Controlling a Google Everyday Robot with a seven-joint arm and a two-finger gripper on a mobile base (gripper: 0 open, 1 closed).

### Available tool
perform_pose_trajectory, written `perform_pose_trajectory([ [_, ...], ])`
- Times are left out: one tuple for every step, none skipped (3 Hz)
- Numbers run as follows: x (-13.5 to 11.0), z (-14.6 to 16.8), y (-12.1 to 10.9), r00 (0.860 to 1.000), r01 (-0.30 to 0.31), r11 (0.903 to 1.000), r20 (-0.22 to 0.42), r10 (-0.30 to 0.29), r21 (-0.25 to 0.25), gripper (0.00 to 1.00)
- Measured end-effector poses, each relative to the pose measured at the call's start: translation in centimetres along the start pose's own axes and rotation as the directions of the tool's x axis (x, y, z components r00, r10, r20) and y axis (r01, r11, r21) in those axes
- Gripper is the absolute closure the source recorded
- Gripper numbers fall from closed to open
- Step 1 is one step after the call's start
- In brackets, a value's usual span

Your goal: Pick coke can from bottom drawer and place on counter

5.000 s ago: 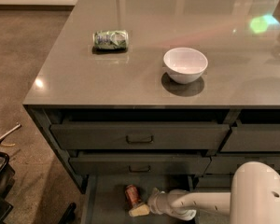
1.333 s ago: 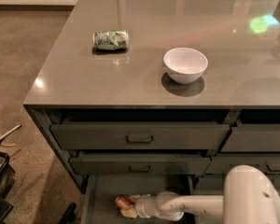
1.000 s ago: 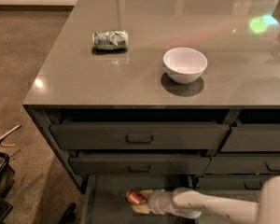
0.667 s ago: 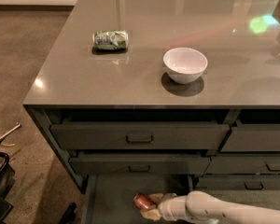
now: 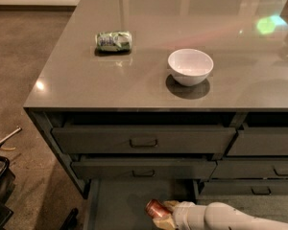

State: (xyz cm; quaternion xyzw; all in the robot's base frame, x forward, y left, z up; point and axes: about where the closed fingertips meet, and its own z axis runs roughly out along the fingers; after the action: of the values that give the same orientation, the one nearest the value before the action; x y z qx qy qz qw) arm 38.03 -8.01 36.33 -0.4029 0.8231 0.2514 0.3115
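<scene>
One coke can (image 5: 156, 208) is held tilted in the gripper (image 5: 160, 214), whose fingers are closed around it, lifted above the open bottom drawer (image 5: 119, 204), well below the white bowl (image 5: 190, 77) and slightly to its left. Since a second earlier, can and gripper have been drawn rightward together, so the grasp is judged secure; the rest of the lift to the counter (image 5: 134, 83) remains. Nothing is seen in the drawer. The bowl appears empty. A green-and-white can (image 5: 114, 40) lies left of the bowl.
</scene>
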Motion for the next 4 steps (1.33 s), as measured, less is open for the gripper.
perform_pose_trajectory([
  [-2.0,-2.6,-0.2,0.997,0.070,0.9971,-0.034,-0.071,-0.029,1.00],
  [-5.9,-7.7,1.8,0.977,0.196,0.9773,-0.073,-0.202,-0.081,1.00],
  [-10.2,-13.0,2.7,0.937,0.326,0.9416,-0.103,-0.334,-0.084,1.00],
  [-15.0,-19.8,3.6,0.889,0.449,0.8936,-0.108,-0.445,0.012,1.00],
])
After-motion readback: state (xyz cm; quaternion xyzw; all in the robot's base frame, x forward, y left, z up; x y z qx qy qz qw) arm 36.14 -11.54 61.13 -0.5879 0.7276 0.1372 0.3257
